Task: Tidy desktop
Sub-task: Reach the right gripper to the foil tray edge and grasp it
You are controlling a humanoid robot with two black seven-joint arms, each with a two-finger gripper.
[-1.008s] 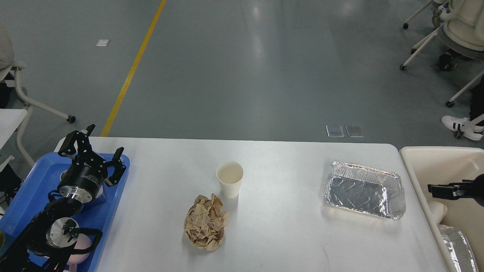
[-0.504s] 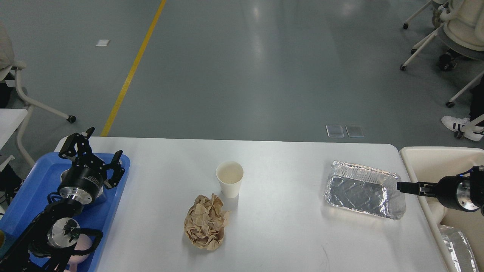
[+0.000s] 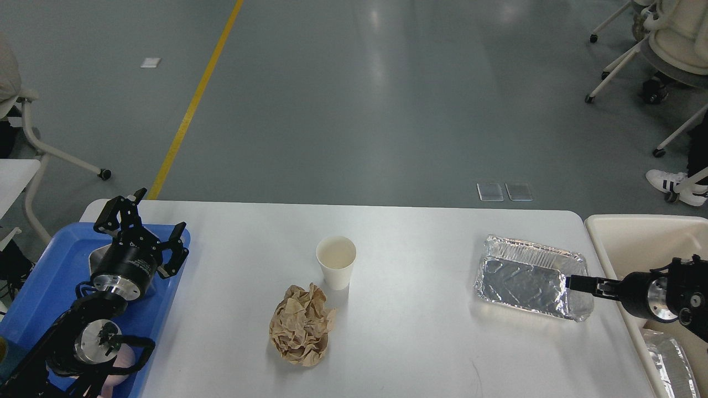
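Note:
The white desktop [image 3: 420, 342] holds a white paper cup [image 3: 336, 262] at the centre, upright and empty-looking. A crumpled ball of brown paper [image 3: 302, 331] lies just in front of it. An empty foil tray [image 3: 522, 276] sits at the right. My left gripper [image 3: 159, 211] is open and empty, above the blue tray [image 3: 38, 287] at the table's left end. My right gripper [image 3: 575, 283] comes in from the right, seen side-on as a thin bar at the foil tray's right rim. I cannot tell its fingers apart or whether it touches the rim.
A cream bin [image 3: 636, 232] stands at the table's right end with another piece of foil [image 3: 672, 365] inside. A metal bowl [image 3: 98, 255] sits in the blue tray, mostly hidden by my left arm. Chairs and a person's shoe [image 3: 672, 182] are at the far right.
My right gripper has moved left, from over the cream bin to the foil tray's right rim. My left gripper has shifted slightly to the right and stays open.

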